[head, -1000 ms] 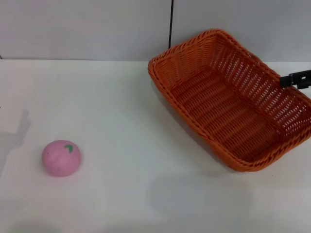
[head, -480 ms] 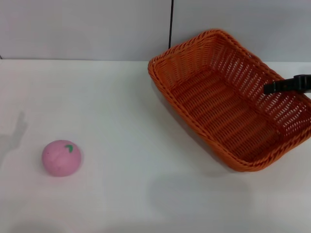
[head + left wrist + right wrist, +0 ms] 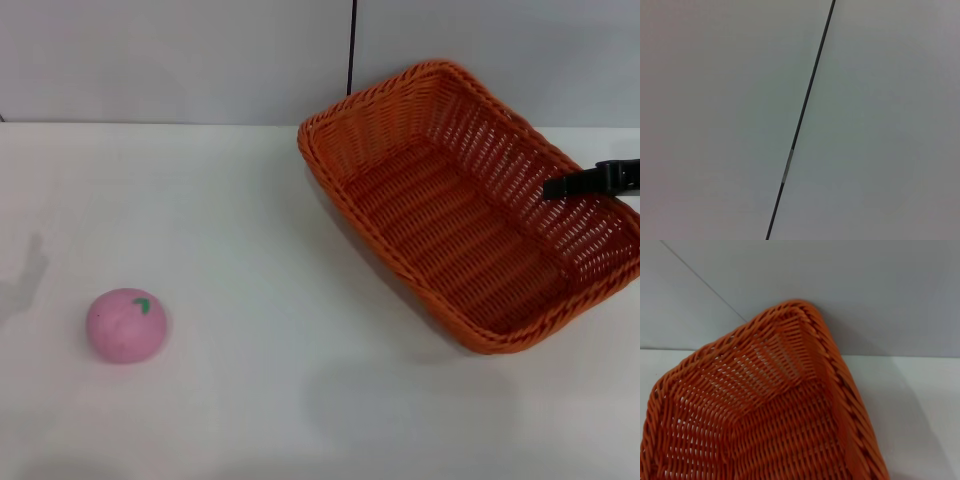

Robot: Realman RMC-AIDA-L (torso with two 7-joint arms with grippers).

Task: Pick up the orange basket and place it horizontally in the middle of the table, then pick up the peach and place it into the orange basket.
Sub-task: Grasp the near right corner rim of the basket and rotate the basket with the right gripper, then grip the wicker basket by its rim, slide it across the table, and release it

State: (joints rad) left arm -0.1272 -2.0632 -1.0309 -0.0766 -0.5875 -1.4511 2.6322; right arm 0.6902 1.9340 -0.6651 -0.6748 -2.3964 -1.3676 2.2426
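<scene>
The orange basket [image 3: 455, 215] lies at an angle on the right half of the white table [image 3: 250, 220], its far corner near the back wall. My right gripper [image 3: 590, 181] reaches in from the right edge as a black bar lying across the basket's right rim and over its inside. The right wrist view looks down at the basket's [image 3: 765, 410] far corner and braided rim. The pink peach [image 3: 126, 325] with its green leaf mark rests alone at the front left of the table, far from the basket. My left gripper is out of view.
A grey wall with a vertical black seam [image 3: 351, 50] stands right behind the table. The left wrist view shows only that wall and seam [image 3: 800, 120]. Bare white tabletop [image 3: 270, 330] stretches between the peach and the basket.
The right gripper slid leftward over the basket's right rim, then dipped slightly. The basket has shifted a little to the left. The peach has not moved.
</scene>
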